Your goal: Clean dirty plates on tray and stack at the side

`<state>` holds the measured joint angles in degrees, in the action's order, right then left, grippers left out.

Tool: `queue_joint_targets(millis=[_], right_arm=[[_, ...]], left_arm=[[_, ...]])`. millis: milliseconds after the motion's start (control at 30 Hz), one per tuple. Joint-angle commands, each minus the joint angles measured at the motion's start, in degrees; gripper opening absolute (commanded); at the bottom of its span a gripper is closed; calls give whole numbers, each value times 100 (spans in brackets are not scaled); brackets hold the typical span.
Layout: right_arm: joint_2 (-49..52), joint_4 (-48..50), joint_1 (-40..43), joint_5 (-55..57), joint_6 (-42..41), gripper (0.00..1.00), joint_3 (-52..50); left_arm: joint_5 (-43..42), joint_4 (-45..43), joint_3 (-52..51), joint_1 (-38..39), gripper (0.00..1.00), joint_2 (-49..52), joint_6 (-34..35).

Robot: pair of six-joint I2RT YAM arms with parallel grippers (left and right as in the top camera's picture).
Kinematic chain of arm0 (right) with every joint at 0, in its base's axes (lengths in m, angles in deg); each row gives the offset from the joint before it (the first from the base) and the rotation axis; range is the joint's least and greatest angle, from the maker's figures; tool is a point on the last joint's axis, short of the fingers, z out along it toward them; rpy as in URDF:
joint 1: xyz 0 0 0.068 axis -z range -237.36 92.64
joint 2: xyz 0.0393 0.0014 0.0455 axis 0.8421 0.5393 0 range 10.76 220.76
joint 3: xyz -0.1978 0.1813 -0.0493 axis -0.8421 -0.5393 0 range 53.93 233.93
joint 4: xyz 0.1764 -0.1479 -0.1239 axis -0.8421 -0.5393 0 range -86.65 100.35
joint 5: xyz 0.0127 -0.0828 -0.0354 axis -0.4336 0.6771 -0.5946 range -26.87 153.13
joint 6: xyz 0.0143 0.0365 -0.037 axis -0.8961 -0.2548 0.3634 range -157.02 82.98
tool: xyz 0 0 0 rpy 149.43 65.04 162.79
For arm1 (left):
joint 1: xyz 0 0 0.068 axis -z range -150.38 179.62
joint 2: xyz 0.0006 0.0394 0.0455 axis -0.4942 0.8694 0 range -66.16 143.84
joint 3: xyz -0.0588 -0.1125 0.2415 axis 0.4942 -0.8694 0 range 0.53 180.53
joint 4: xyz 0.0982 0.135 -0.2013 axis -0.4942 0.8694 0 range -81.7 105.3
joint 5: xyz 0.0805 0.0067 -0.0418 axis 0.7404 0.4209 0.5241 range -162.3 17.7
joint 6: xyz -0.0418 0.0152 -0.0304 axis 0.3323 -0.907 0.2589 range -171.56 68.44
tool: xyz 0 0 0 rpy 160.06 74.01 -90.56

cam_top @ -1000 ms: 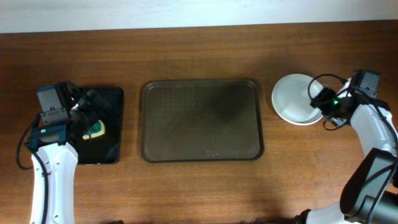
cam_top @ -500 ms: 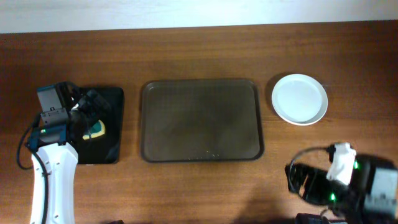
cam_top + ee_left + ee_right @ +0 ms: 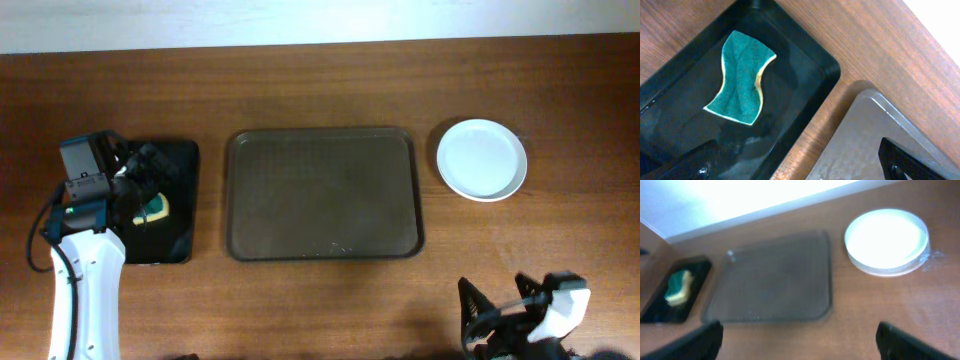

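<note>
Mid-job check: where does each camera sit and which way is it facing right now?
Overhead: above the table, straight down on the brown tray, plates and black tray; left arm and right arm show.
Left wrist: over the black tray, looking down at the sponge; its two fingertips show at the bottom edge.
Right wrist: raised above the near table edge, facing the far edge; its fingertips frame the bottom corners.
Shared: right wrist and overhead both show the plates and both trays.
</note>
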<state>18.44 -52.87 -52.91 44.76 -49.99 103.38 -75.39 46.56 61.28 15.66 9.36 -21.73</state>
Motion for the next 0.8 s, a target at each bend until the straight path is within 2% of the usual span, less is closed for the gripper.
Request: queue_joint_targets(millis=[0, 133, 300, 400, 500, 633, 767], right_arm=[[-627, 1051, -398, -131, 70, 98, -953], [-680, 3484, -490, -203, 74, 98, -2691], [-748, 5525, -518, -17, 76, 98, -4321], [-748, 6011, -520, 372, 74, 98, -4865], [-748, 5978, -520, 734, 85, 98, -4913], [-748, 5936, -518, 1117, 1266, 98, -4913], [-748, 5875, -520, 1580, 1211, 98, -4913]], left_arm=[[-37, 2, 59, -20, 99, -28, -11], [-37, 2, 59, -20, 99, -28, -11], [-37, 2, 59, -20, 99, -28, -11], [-37, 2, 59, -20, 99, -28, -11], [-37, 4, 59, -20, 99, -28, -11], [-37, 2, 59, -20, 99, -28, -9], [-37, 2, 59, -20, 99, -28, -9]])
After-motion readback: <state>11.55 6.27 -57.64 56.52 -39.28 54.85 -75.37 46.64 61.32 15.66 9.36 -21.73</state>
